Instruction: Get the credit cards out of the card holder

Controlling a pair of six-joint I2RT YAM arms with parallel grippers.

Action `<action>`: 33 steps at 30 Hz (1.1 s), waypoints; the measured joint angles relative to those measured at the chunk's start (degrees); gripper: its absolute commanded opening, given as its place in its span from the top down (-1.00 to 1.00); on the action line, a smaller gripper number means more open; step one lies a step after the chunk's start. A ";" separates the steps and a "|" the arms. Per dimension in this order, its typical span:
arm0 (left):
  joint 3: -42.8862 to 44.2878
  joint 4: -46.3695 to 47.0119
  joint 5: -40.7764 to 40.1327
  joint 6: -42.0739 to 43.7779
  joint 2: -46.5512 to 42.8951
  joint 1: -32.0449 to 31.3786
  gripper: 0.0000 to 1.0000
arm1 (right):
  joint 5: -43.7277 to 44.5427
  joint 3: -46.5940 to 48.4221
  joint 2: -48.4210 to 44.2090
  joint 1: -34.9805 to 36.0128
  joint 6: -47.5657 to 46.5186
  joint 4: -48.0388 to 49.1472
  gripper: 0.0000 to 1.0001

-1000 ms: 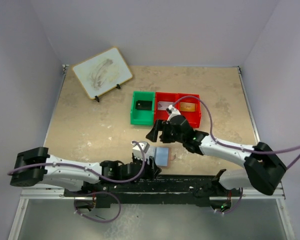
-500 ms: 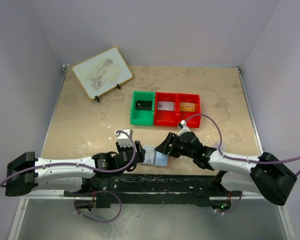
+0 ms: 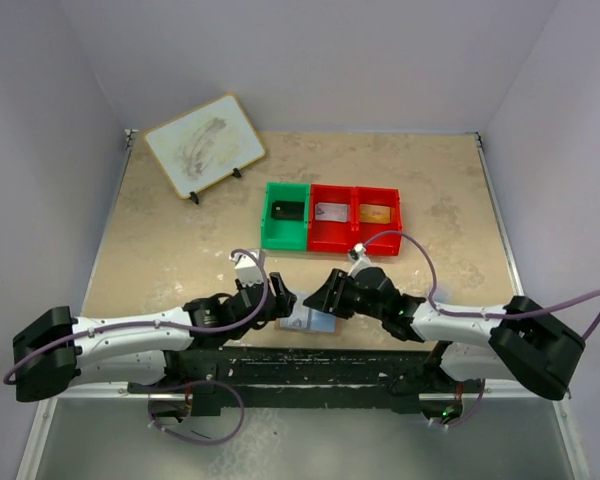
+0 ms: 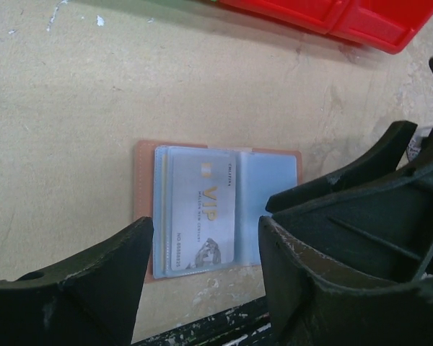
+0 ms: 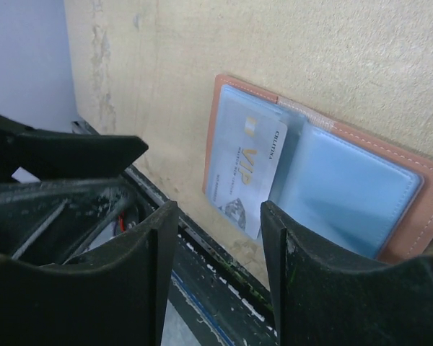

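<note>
The card holder (image 3: 324, 323) lies open and flat near the table's front edge, tan-pink leather with pale blue-grey panels. A pale credit card (image 4: 202, 216) with gold VIP lettering lies on its left panel (image 5: 245, 169). The right panel of the card holder (image 4: 270, 180) (image 5: 346, 187) shows no card. My left gripper (image 3: 285, 310) (image 4: 206, 267) hovers open just left of the holder, nothing between its fingers. Facing it from the holder's right, my right gripper (image 3: 327, 298) (image 5: 220, 238) is also open and holds nothing.
A green bin (image 3: 270, 232) with a dark object stands behind the holder. Next to it, a red two-part bin (image 3: 352, 240) holds a silver card (image 3: 329, 211) and an orange card (image 3: 376, 213). A whiteboard on a stand (image 3: 205, 145) is at the back left. The black front rail (image 3: 310, 362) runs just below the holder.
My right gripper came down from the red bin to the holder, its jaws narrowing. My left gripper swung in from the near side to the holder's left edge.
</note>
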 measured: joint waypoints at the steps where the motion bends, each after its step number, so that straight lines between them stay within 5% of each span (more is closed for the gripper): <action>1: 0.00 0.00 0.83 -0.42 0.26 0.96 -0.12 | -0.20 -0.33 0.37 0.07 0.24 1.03 -0.02; 15: 7.45 -2.91 7.96 3.41 8.70 2.97 0.17 | -2.89 -2.97 6.58 0.20 2.54 10.05 0.14; 33: 12.07 -7.08 9.18 6.47 18.51 2.97 0.32 | -2.80 -3.61 10.71 0.20 3.19 12.48 0.18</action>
